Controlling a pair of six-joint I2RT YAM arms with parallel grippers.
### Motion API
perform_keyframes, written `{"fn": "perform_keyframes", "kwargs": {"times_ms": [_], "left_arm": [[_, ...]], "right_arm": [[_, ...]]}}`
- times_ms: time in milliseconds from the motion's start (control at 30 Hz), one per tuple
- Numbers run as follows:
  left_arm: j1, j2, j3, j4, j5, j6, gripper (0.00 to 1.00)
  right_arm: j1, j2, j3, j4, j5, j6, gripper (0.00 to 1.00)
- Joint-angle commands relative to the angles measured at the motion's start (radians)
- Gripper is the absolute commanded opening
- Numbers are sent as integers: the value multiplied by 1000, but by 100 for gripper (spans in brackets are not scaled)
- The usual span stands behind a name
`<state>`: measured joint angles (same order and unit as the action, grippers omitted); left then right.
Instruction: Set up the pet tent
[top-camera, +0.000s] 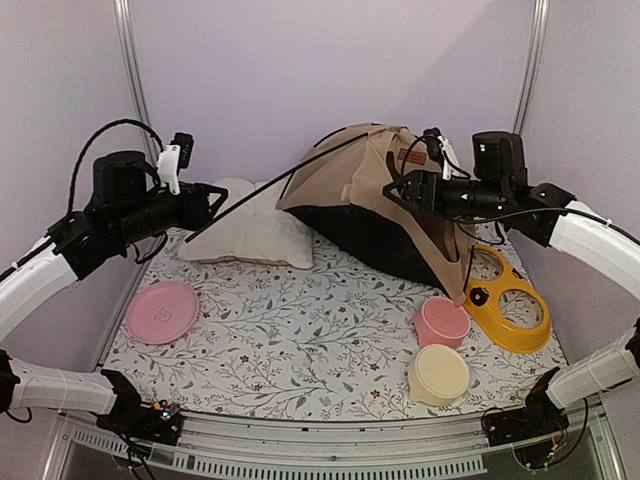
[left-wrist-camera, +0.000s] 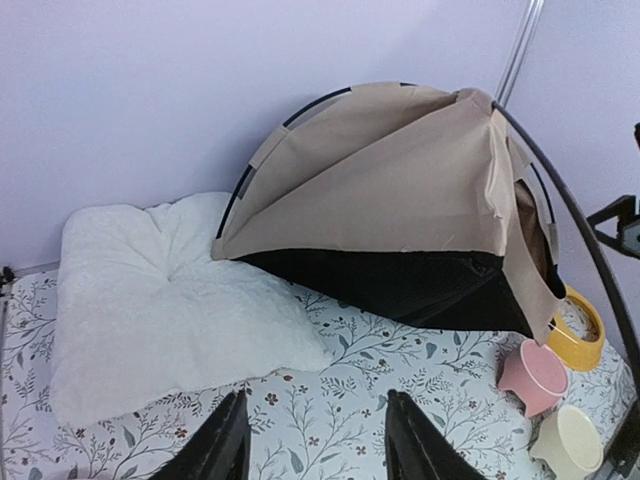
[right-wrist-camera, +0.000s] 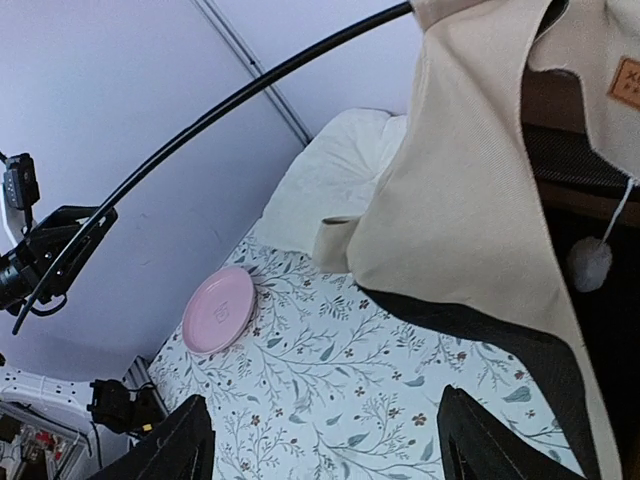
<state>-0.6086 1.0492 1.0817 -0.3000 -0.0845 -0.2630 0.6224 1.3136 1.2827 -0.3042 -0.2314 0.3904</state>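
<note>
The pet tent (top-camera: 380, 200) is standing at the back right of the table (top-camera: 300, 330), a cushion (top-camera: 250, 235) lying just left of it. A plate (top-camera: 162, 312) is sitting front left. At front right, the far bowl (top-camera: 441, 322) is sitting behind the near bowl (top-camera: 439, 374), a feeder stand (top-camera: 508, 283) lying to their right.

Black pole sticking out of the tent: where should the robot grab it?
Grab the black pole on its bare stretch outside the pet tent, coming from the left with the part-open left gripper; it juts free there, clear of fabric.
</note>
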Motion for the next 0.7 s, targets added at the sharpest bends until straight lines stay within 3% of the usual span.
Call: {"fn": "perform_keyframes", "kwargs": {"times_ms": [0,300,500,667], "left_arm": [[28,-66,-5,-88,-19,-3,47],[37,-203,67,-144,125,-15,45],[37,-214,152,-264,356,-2,45],[34,-232,137,-323,497,-7,43]], "right_arm": [[86,-43,-86,225,-82,209,79],[360,98,-106,546,32,444,77],[426,181,-41,640,108,488,76],[458,238,14,696,169,510,70]]}}
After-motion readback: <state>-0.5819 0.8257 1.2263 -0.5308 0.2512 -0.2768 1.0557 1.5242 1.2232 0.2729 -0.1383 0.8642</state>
